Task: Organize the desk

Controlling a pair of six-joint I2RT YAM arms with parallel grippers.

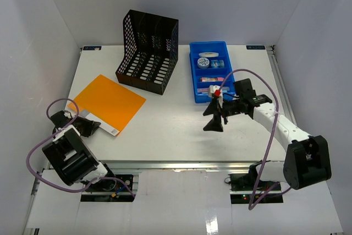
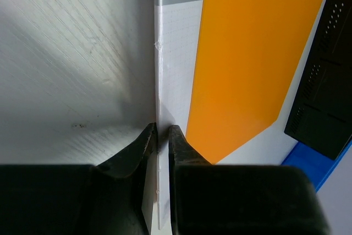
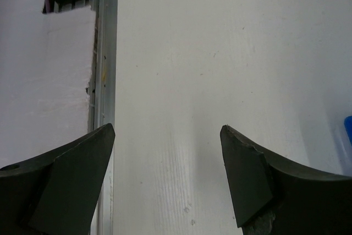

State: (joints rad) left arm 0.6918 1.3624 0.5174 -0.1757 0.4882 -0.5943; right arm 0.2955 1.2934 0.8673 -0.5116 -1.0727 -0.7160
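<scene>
My left pincer (image 2: 162, 130) is pinching the near edge of the orange folder (image 1: 110, 102). In the wrist view the two fingers (image 2: 140, 149) are pressed together on the folder's thin pale margin, with almost no gap between them. The folder lies flat at the left of the desk (image 1: 165, 136), the white tabletop that fills the middle of the overhead frame. Its lower corner points toward my arm base.

My right pincer (image 3: 168, 136) is spread wide and holds nothing. It hangs over bare tabletop just below the blue tray (image 1: 212, 70), right of centre.

I take the step in hand to be lifting the folder and filing it in the black mesh rack (image 1: 148, 53) at the upper middle.

The hold sits on a sliver at one edge, so I expect the folder to droop and try to twist out. I would raise it slowly and let the far corner drag until the sheet hangs from the fingers. Then I would carry it low across to the rack, turn it upright and line its edge up with a slot before lowering. The right arm is still apart but is moving in to take hold of the folder as the left lets go.
</scene>
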